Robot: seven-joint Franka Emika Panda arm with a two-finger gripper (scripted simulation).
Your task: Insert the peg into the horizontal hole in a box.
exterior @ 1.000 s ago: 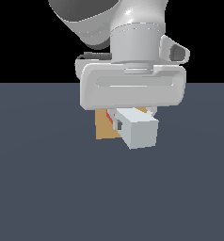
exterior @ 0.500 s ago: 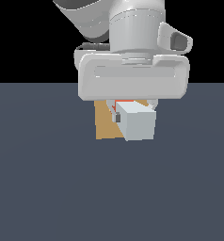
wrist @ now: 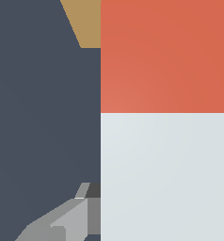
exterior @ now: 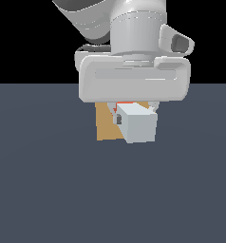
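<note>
My gripper (exterior: pixel 134 116) is shut on the peg (exterior: pixel 138 124), held level above the floor. The peg's white-grey end faces the exterior camera; its red-orange end (exterior: pixel 125 103) points away, toward the tan box (exterior: pixel 106 126) just behind it. In the wrist view the peg (wrist: pixel 165 174) fills much of the frame, white-grey part near, red-orange part (wrist: pixel 165 56) beyond, with a corner of the box (wrist: pixel 85 23) past it. One grey finger (wrist: pixel 71 216) shows beside the peg. The hole is hidden behind the peg and the hand.
A flat dark grey-blue floor (exterior: pixel 48 190) surrounds the box on all sides. The large white hand (exterior: pixel 134 83) hangs over the box and hides its top.
The arm has moved slightly up, carrying the peg with it. The peg now hides more of the box's face.
</note>
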